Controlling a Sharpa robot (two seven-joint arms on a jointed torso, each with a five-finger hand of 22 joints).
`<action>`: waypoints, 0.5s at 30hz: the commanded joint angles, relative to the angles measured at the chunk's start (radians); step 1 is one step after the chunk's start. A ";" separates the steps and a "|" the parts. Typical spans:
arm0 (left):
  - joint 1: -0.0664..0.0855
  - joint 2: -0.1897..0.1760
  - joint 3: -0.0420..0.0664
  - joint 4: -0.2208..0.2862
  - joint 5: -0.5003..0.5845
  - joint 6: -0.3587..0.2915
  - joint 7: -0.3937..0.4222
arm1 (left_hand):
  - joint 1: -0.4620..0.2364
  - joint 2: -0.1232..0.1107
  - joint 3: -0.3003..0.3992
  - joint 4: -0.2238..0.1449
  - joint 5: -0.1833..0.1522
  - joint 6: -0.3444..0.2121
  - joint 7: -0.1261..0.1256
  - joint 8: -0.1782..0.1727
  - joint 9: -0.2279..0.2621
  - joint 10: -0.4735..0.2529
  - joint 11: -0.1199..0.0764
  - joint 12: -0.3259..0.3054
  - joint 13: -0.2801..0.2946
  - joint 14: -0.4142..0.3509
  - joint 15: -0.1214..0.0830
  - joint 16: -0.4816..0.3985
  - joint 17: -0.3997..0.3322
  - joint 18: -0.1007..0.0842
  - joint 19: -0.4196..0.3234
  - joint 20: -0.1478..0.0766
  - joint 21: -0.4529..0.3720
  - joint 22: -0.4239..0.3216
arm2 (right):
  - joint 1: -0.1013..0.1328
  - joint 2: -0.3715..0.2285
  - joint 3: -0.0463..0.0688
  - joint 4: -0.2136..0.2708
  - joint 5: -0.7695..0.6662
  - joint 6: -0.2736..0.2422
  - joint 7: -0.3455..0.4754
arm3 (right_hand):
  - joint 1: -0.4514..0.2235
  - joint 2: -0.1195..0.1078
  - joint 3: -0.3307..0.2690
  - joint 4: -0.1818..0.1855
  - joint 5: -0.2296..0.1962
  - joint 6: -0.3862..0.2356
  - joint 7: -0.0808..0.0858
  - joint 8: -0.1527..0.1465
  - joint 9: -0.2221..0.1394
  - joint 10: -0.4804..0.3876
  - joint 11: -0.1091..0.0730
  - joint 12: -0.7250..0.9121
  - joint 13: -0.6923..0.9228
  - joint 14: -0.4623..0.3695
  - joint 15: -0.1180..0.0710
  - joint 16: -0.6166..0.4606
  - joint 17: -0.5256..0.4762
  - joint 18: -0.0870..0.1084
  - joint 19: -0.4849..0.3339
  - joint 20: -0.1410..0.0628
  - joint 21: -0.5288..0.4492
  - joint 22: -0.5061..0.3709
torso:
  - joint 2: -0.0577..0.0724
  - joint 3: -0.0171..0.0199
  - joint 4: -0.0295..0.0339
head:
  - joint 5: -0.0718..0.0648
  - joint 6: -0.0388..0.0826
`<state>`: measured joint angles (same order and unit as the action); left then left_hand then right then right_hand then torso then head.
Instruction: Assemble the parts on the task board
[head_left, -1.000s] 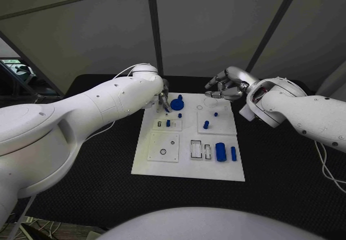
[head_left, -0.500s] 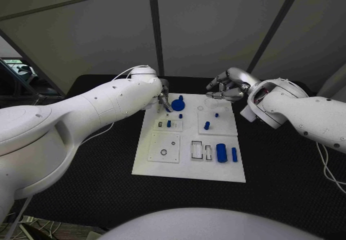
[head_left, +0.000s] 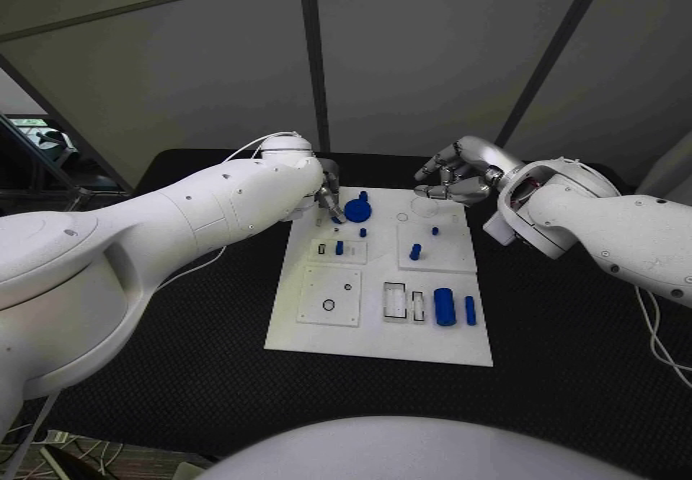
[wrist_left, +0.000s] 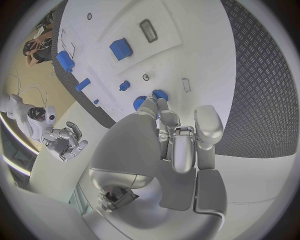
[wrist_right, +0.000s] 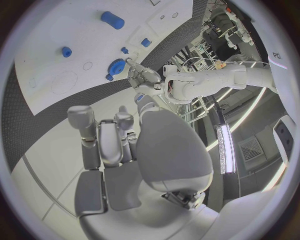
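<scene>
Presently the left hand is seen at the far left corner of the white board, its fingertips lowered beside a round blue disc; whether the disc is pinched or merely touched cannot be told. A small upright peg appears to stand just behind the disc, and the disc's axis is judged vertical, pointing away from the board. The right hand is held over the board's far right corner, fingers loosely curled with nothing in them. Of the two, the left hand is far nearer the disc. Toward the board's near right, a blue cylinder is laid with its long axis running near to far.
</scene>
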<state>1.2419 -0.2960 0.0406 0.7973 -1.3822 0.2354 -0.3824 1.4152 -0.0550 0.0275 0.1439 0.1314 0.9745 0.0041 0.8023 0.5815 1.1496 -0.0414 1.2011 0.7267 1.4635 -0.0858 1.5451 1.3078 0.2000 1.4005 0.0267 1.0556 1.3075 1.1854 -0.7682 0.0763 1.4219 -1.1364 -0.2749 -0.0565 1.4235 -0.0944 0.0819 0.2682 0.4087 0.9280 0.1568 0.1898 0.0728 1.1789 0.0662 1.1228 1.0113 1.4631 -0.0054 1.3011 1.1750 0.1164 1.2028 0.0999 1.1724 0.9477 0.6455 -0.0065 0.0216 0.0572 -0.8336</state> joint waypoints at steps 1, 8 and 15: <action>-0.001 -0.003 -0.002 0.003 -0.007 0.027 0.000 | -0.012 0.000 0.009 -0.001 -0.004 -0.010 -0.003 0.024 0.124 0.017 -0.012 -0.005 0.006 0.084 -0.009 0.008 0.200 -0.109 0.000 -0.006 0.007 0.143 | 0.001 -0.001 0.001 0.003 0.002 0.008 0.003 | 0.000 0.004 0.004 0.000 0.003 0.000 -0.003 0.003 -0.001 0.002 -0.001 0.001 -0.001 0.032 -0.007 -0.005 0.000 0.010 0.002 -0.002 -0.003 0.000 | 0.000 0.0002 -0.0015 | 0.001 0.001; -0.001 -0.006 -0.002 0.004 0.013 0.029 -0.006 | -0.020 -0.003 0.015 0.003 -0.005 -0.020 -0.003 0.036 0.148 0.011 -0.012 -0.012 -0.003 0.083 -0.010 0.006 0.196 -0.108 -0.002 -0.007 0.001 0.142 | 0.001 -0.001 0.001 0.003 0.002 0.011 0.002 | 0.000 0.004 0.004 0.000 0.003 0.000 -0.003 0.003 -0.001 0.002 -0.001 0.001 -0.001 0.032 -0.007 -0.005 0.000 0.010 0.002 -0.002 -0.003 0.000 | 0.000 0.0006 -0.0014 | 0.001 0.003; -0.001 -0.018 -0.002 0.008 0.021 0.003 -0.009 | -0.113 -0.011 -0.012 0.068 -0.008 -0.078 0.020 0.009 0.166 -0.093 0.008 -0.083 -0.131 0.050 0.005 -0.021 0.119 -0.097 -0.033 0.003 -0.072 0.124 | 0.001 -0.002 0.001 0.002 0.002 0.012 0.001 | 0.000 0.004 0.004 0.000 0.003 0.000 -0.003 0.003 -0.001 0.002 -0.001 0.001 -0.001 0.032 -0.007 -0.005 0.000 0.010 0.002 -0.002 -0.003 0.000 | 0.000 0.0000 -0.0007 | -0.001 0.005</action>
<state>1.2415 -0.3115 0.0393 0.8025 -1.3700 0.2429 -0.3849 1.3166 -0.0645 0.0194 0.2023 0.1272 0.9017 0.0235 0.8165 0.7493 1.0685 -0.0364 1.1246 0.6082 1.4666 -0.0889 1.5267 1.3077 0.1992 1.3748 0.0310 0.9908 1.3075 1.1854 -0.7702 0.0763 1.4223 -1.1361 -0.2694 -0.0571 1.4236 -0.0944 0.0818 0.2682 0.4087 0.9280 0.1568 0.1898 0.0727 1.1789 0.0663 1.1227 1.0113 1.4631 -0.0054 1.3011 1.1749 0.1164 1.2028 0.0999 1.1724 0.9477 0.6459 -0.0061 0.0203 0.0569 -0.8301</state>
